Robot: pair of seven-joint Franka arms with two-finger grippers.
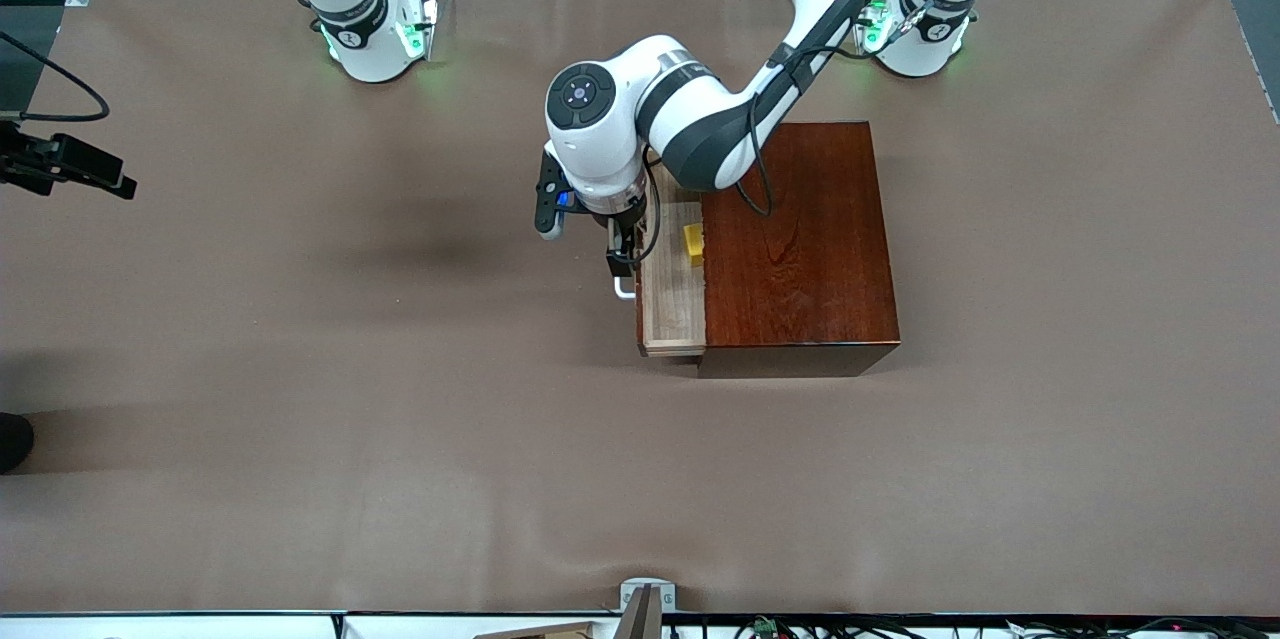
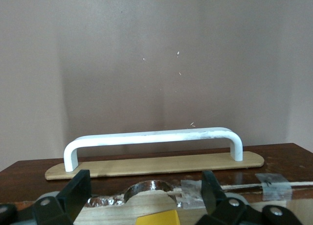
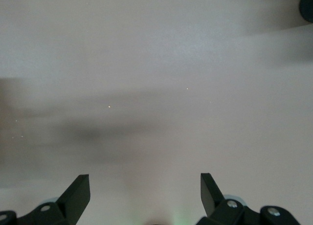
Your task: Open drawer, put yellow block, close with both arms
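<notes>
The reddish-brown wooden box (image 1: 800,249) stands mid-table. Its pale-wood drawer (image 1: 672,304) is slid partly out toward the right arm's end, with the white loop handle (image 1: 624,290) on its front. The yellow block (image 1: 693,244) lies inside the drawer, close to the box. My left gripper (image 1: 622,257) hangs over the drawer's front edge, open and empty. In the left wrist view its gripper (image 2: 145,191) straddles the drawer's front, with the handle (image 2: 151,138) past it and the yellow block (image 2: 157,218) at the frame's edge. My right gripper (image 3: 145,188) is open and empty over bare table.
The right arm's base (image 1: 375,29) and the left arm's base (image 1: 915,29) stand at the table's back edge. A black camera mount (image 1: 60,164) sticks in at the right arm's end. The brown table cover (image 1: 400,419) lies all around the box.
</notes>
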